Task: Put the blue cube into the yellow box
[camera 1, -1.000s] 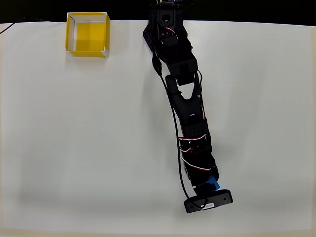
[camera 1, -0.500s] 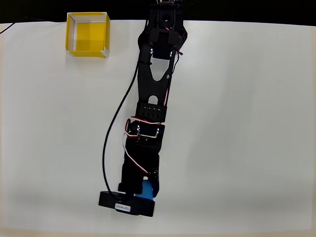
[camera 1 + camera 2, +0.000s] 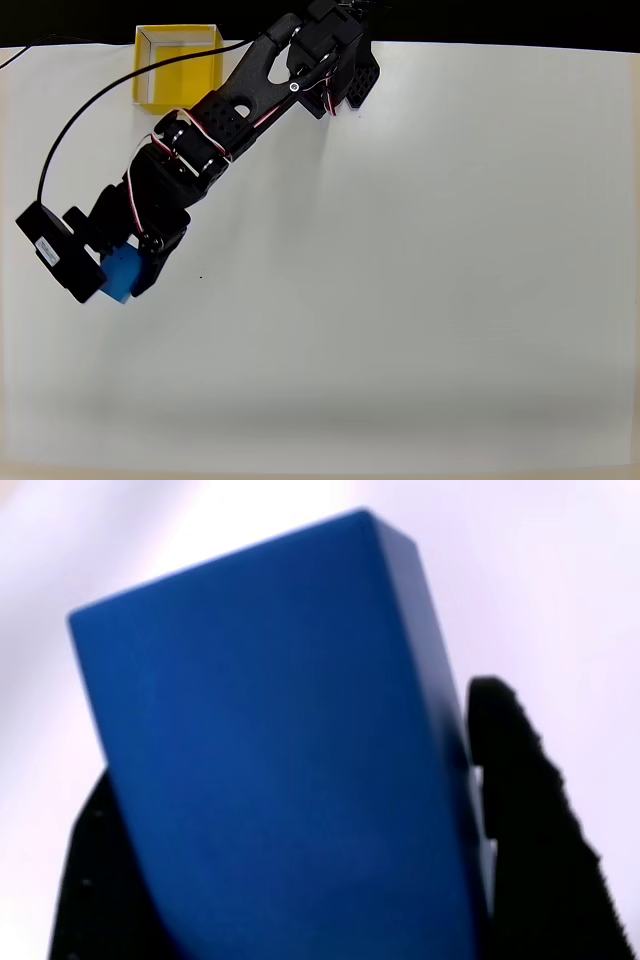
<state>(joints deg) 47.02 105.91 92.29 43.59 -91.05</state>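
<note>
The black jaws (image 3: 128, 272) squeeze the smooth blue cube (image 3: 122, 274) over the plain white tabletop (image 3: 420, 300). The square yellow box (image 3: 160, 70) sits at one o'clock from it, under the arm.

In the overhead view the hand (image 3: 122, 268) sits at the left of the surface (image 3: 420, 280), at the end of the arm (image 3: 230, 110) that reaches down-left from its base at the top edge. The cube (image 3: 122, 275) is in the hand — in the wrist view the cube (image 3: 280, 770) lies between the two fingers (image 3: 530, 830), one at each side. The box (image 3: 178, 68) stands on the surface up and to the right of the hand, well apart from it, with the arm crossing its right-hand corner.
</note>
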